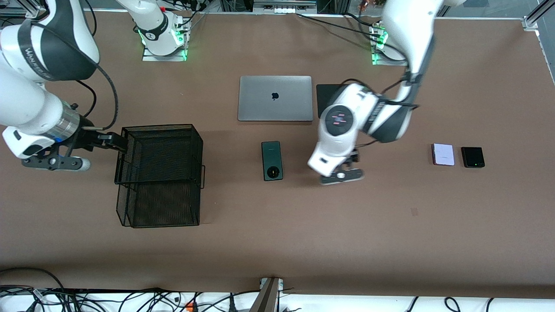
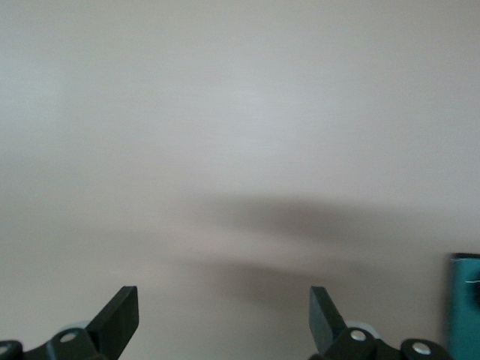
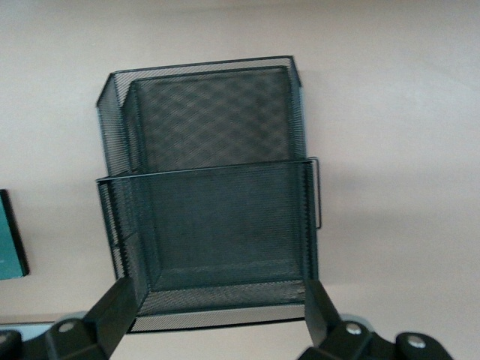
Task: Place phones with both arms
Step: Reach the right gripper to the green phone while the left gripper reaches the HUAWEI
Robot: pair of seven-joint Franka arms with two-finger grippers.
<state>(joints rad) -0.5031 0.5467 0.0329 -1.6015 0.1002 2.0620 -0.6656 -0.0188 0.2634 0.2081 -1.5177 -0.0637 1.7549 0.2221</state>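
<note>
I saw the dark green phone [image 1: 272, 160] flat on the table [image 1: 303, 242], just beside my left gripper [image 1: 342, 175] (jaws apart, empty), long axis running toward the laptop [image 1: 275, 98]; the right gripper [image 1: 113, 142], jaws apart, was moving high above the table by the mesh basket [image 1: 158, 173].

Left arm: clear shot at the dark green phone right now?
Probably yes. The left gripper hangs open over bare table beside the dark green phone, which lies flat and alone, nothing between them. The black mesh basket stands well apart, toward the right arm's end.
</note>
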